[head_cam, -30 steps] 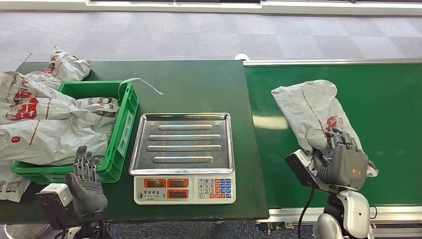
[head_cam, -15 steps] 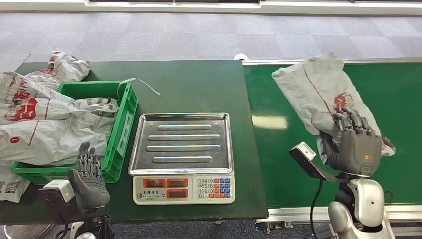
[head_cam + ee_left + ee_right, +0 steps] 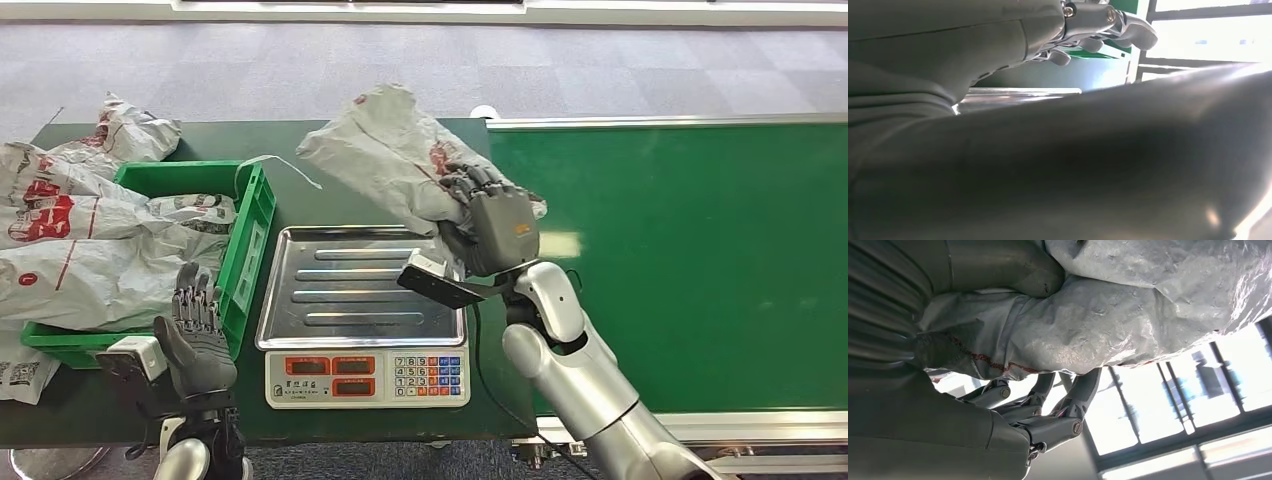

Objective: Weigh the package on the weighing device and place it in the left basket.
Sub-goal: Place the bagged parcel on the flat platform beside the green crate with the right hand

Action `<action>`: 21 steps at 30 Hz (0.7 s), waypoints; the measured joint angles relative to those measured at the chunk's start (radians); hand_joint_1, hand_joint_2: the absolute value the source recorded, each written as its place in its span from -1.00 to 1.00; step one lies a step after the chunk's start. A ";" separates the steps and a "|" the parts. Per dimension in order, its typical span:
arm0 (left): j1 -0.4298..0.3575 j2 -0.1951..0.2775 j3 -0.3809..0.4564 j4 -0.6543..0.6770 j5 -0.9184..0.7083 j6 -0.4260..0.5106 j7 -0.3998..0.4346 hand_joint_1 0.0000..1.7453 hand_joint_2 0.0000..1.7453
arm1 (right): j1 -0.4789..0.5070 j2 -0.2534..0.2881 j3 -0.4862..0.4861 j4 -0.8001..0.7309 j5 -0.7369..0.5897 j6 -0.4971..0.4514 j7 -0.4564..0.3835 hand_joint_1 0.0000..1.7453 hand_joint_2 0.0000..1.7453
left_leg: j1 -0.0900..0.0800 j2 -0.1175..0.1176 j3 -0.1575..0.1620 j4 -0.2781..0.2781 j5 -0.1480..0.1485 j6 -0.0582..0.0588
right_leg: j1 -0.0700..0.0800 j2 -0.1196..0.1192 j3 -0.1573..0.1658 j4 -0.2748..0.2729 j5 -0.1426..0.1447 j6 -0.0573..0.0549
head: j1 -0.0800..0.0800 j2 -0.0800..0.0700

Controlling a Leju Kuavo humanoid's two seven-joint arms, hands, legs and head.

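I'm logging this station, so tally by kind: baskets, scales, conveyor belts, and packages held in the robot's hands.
Green basket: 1
Scale: 1
Conveyor belt: 1
Package held in the right hand: 1
Total: 4

I see a dark green table (image 3: 380, 160) carrying a green basket (image 3: 250, 240) stuffed with white packages at its left side, and a weighing scale (image 3: 365, 315) with a steel pan just beside it. More white packages (image 3: 125, 130) lie on the table behind the basket. A green conveyor belt (image 3: 700, 250) abuts the table's right edge.
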 joint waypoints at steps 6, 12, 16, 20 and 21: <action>-0.006 0.001 -0.006 0.007 0.002 0.014 -0.004 -1.00 -1.00 | -0.001 0.071 0.087 0.058 -0.030 0.010 -0.020 1.00 1.00 | 0.000 0.000 -0.001 0.000 0.000 0.000 | -0.001 0.000 -0.001 0.000 0.000 0.000 | 0.000 0.000; -0.006 0.003 -0.007 0.010 0.002 0.018 -0.004 -1.00 -1.00 | 0.001 0.097 0.117 0.079 -0.045 0.032 -0.025 1.00 1.00 | 0.000 0.000 -0.001 0.000 0.000 0.000 | -0.001 -0.001 -0.001 0.000 0.000 0.000 | 0.000 0.000; -0.006 0.004 -0.007 0.009 0.004 0.021 -0.007 -1.00 -1.00 | 0.020 0.112 0.133 0.079 -0.078 0.068 -0.019 1.00 1.00 | 0.000 0.000 -0.001 0.000 0.000 0.000 | -0.001 -0.001 -0.001 0.000 0.000 0.000 | 0.000 0.000; -0.006 0.003 -0.007 0.001 0.026 0.021 -0.003 -1.00 -1.00 | 0.062 0.118 0.137 0.079 -0.126 0.101 -0.011 0.50 1.00 | 0.000 0.000 -0.001 0.000 0.000 -0.001 | -0.001 -0.001 -0.001 0.000 0.000 0.000 | 0.000 0.000; -0.006 0.003 -0.008 -0.002 0.031 0.019 0.000 -1.00 -1.00 | 0.074 0.118 0.136 0.079 -0.134 0.108 -0.008 0.00 1.00 | 0.000 0.000 -0.001 0.000 0.000 -0.001 | -0.001 -0.001 -0.001 0.000 0.000 0.000 | 0.000 0.000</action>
